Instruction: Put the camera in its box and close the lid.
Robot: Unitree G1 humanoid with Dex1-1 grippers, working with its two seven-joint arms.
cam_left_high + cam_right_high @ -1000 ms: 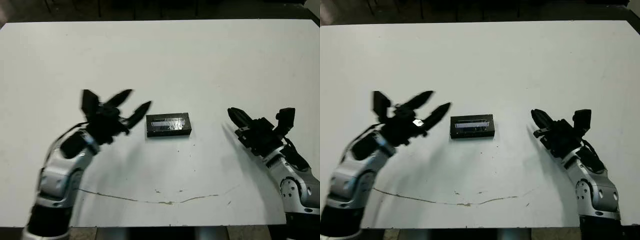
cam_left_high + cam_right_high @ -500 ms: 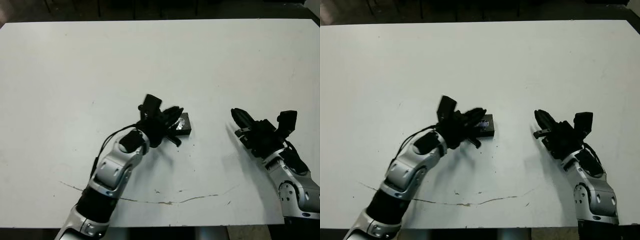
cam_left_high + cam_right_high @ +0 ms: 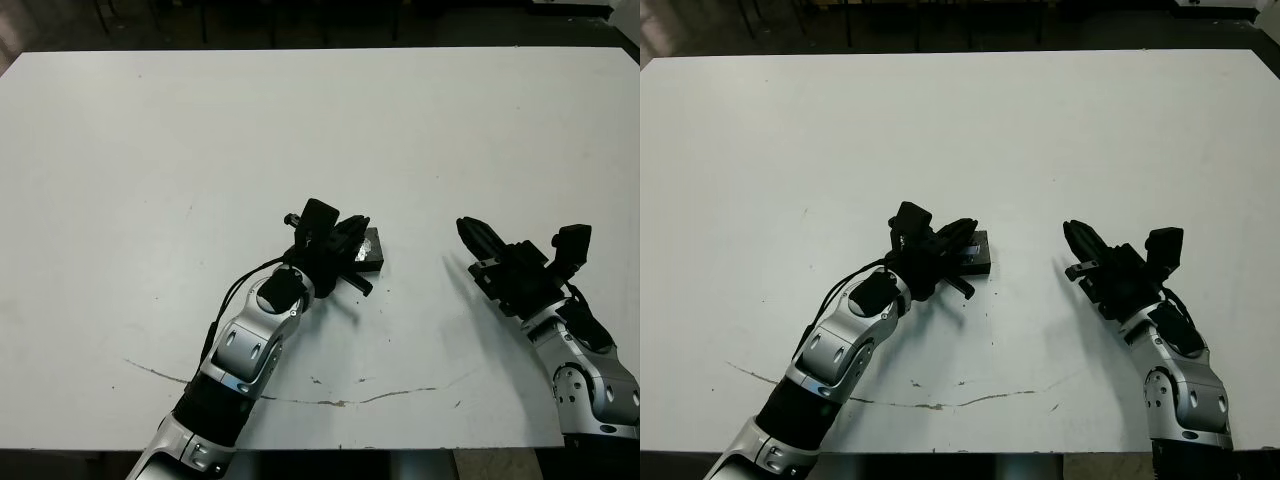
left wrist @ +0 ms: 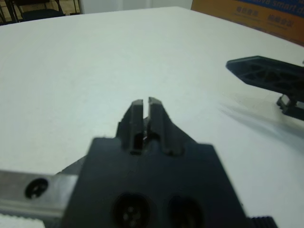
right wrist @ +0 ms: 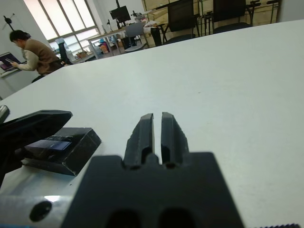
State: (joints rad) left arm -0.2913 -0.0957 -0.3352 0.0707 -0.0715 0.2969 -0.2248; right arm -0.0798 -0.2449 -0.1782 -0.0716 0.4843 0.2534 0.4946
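Black against the white table (image 3: 150,130), the box (image 3: 367,250) lies closed under its lid (image 5: 52,143) near the table's middle, nearer the front edge. The left gripper (image 3: 345,245) rests over the box's left part, apparently to press the lid down; its fingers are closed. The right gripper (image 3: 520,255), fingers closed and empty, waits apart toward the right edge. The camera is not visible, presumably inside.

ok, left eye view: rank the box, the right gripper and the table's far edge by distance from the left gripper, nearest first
1. box: directly at the left gripper, mid-table, partly covered by it.
2. right gripper: off to the robot's right, clear of the box.
3. table's far edge: well beyond both.
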